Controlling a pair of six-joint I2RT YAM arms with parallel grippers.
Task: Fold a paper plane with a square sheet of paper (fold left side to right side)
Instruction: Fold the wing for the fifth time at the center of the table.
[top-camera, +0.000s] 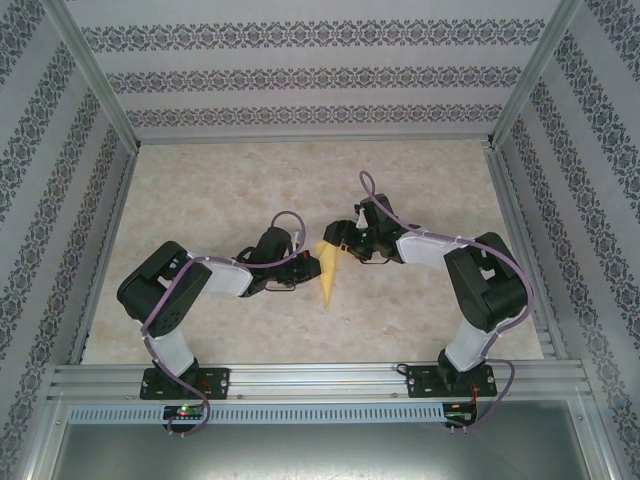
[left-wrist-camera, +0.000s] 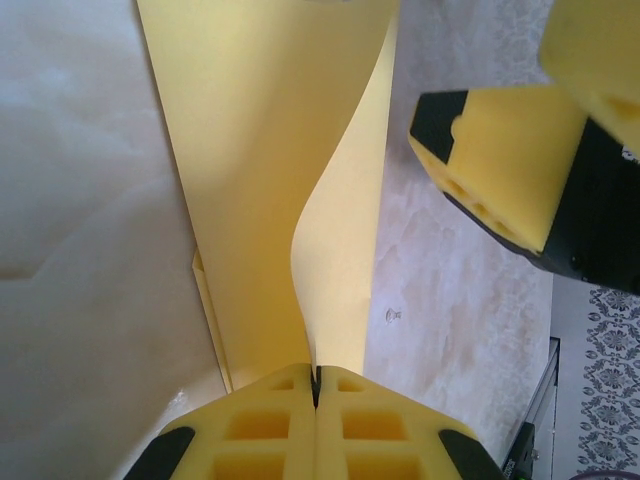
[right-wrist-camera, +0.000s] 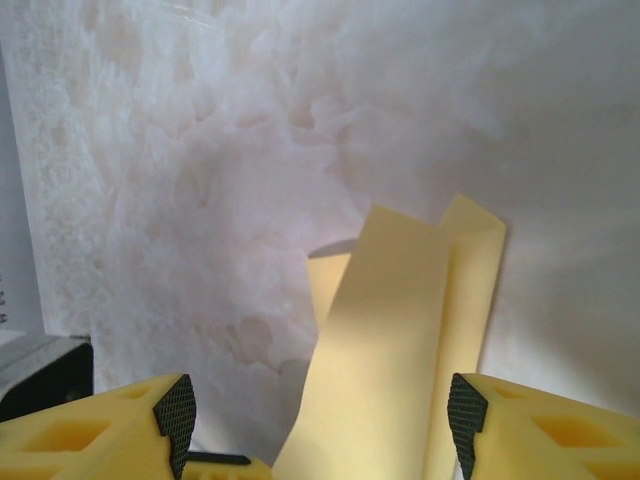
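Note:
The yellow sheet of paper lies folded into a slim, pointed plane shape between the two arms at mid-table. My left gripper is at its left side. In the left wrist view that gripper is shut on a raised flap of the paper, which curls up from the flat layers. My right gripper is at the paper's far end. It stands open with the paper's folded strip rising between its spread fingers, touching neither. One of the right gripper's yellow fingers hovers beside the paper.
The marbled tabletop spreads around the paper. Patterned walls and metal frame rails enclose it. Both arm bases are bolted at the near edge.

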